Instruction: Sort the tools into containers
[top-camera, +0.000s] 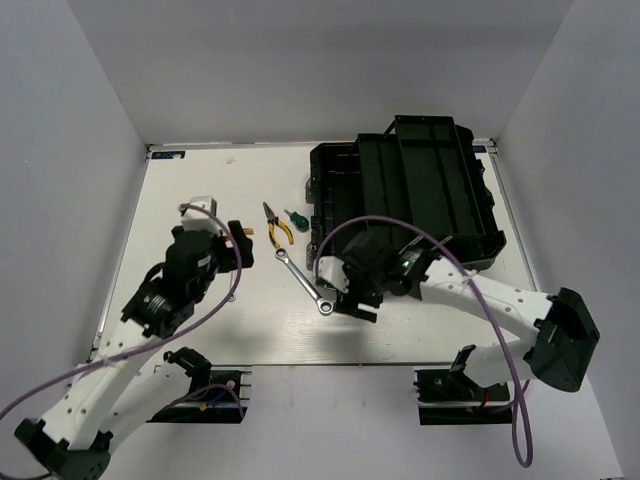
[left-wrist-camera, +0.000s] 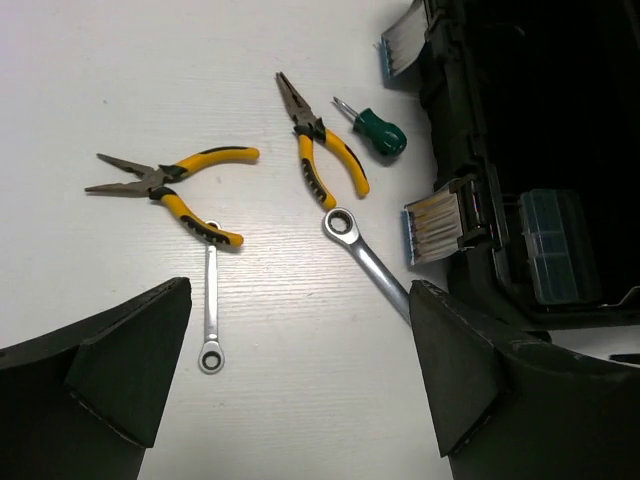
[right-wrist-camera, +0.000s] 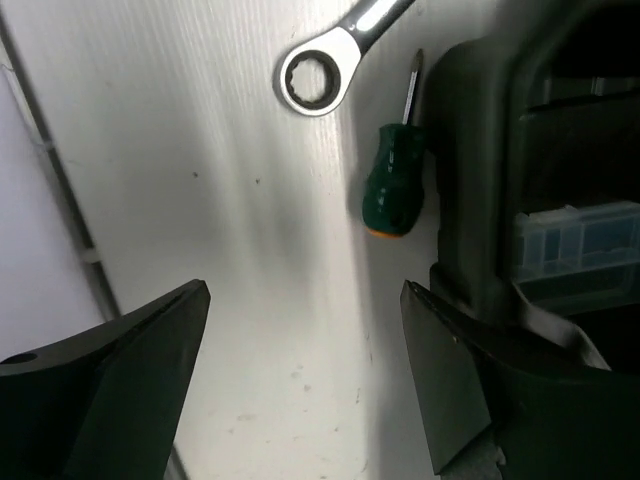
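white tabletop (right-wrist-camera: 200, 150): right gripper (right-wrist-camera: 305, 290), jaws spread, hovers just short of a green screwdriver (right-wrist-camera: 390, 190) lying along the toolbox (right-wrist-camera: 470, 150) wall, tip pointing away; left gripper (left-wrist-camera: 300, 290), also spread, is farther.

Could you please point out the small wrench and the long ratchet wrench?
small wrench (left-wrist-camera: 210, 295), left wrist view, middle of its shaft.
long ratchet wrench (left-wrist-camera: 374, 267), left wrist view, on its shaft below the ring head.

The white surface (top-camera: 260, 335) carries an open black toolbox (top-camera: 420, 190) at its far right. Left of it lie yellow-handled pliers (left-wrist-camera: 307, 133) just beside a stubby green screwdriver (left-wrist-camera: 380, 133), with second pliers (left-wrist-camera: 155, 182) further left. A long ratchet wrench (left-wrist-camera: 365, 258) and a small wrench (left-wrist-camera: 210, 310) lie nearer. Another green screwdriver (right-wrist-camera: 395, 190) lies just beside the toolbox wall.
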